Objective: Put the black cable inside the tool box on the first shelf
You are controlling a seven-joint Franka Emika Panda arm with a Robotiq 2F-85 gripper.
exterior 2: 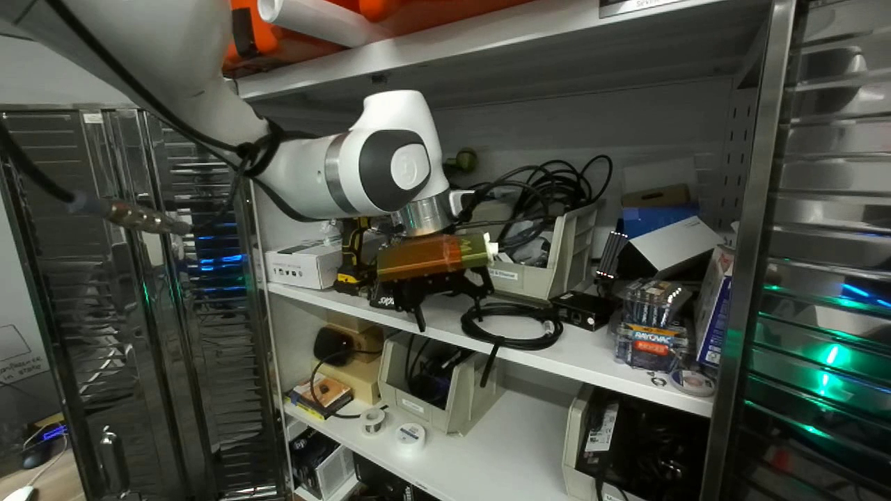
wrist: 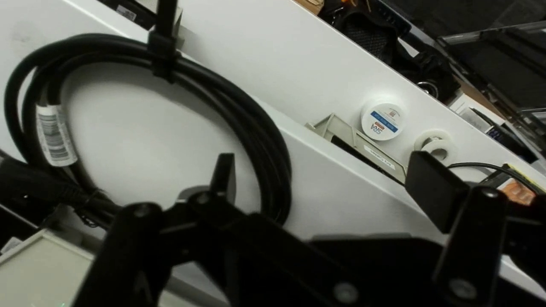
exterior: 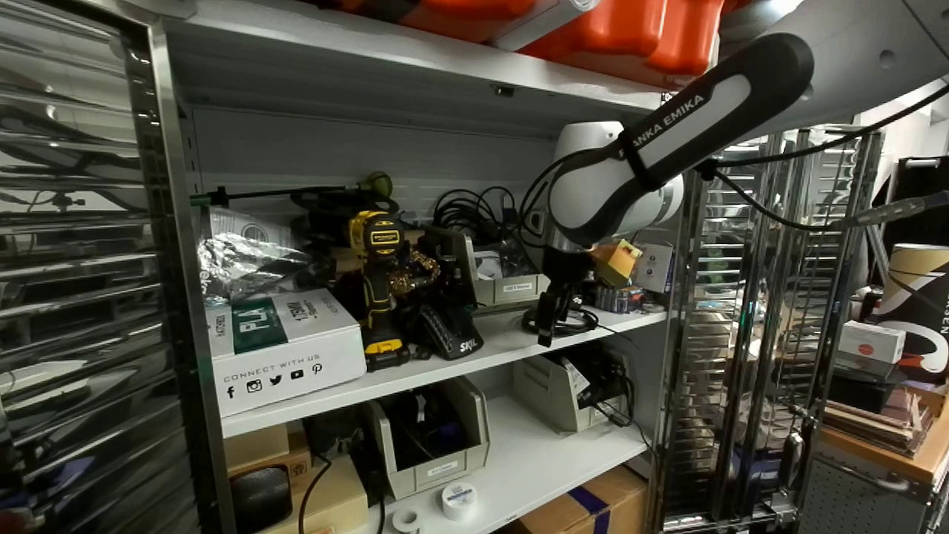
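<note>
— End effector [wrist: 326, 170]?
— Jaws spread, gripping nothing.
— Black cable [wrist: 251, 117]?
— Coiled flat on the white shelf [exterior 2: 588, 351], just beside; oval roughly parallel to the front edge. In the wrist view, one finger [wrist: 224, 177] overlaps its opening.

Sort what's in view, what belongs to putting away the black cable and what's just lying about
For the job:
black cable, coiled
gripper, open
shelf under the cable
grey bin on that shelf, likely the tool box

Lying about:
yellow drill
PLA box
RAYOVAC pack
SRA tub
</note>
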